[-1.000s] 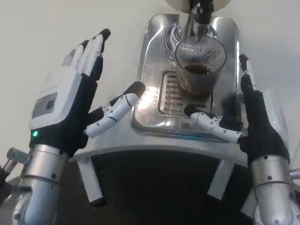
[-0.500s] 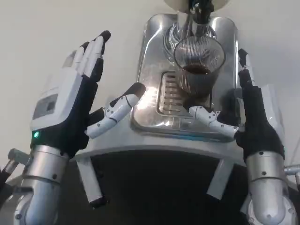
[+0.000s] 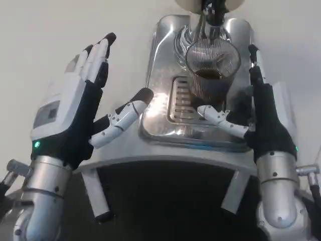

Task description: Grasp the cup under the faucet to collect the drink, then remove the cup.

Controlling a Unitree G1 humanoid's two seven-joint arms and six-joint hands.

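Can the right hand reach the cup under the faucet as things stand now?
Probably yes. The right hand is open beside the cup, thumb in front of the cup's base and fingers up along its right side. Nothing lies between them on the metal tray.

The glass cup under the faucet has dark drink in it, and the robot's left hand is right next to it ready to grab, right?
Not quite. In the head view, the right hand is next to the cup; the left hand waits open, off to the side. The dark drink part is correct.
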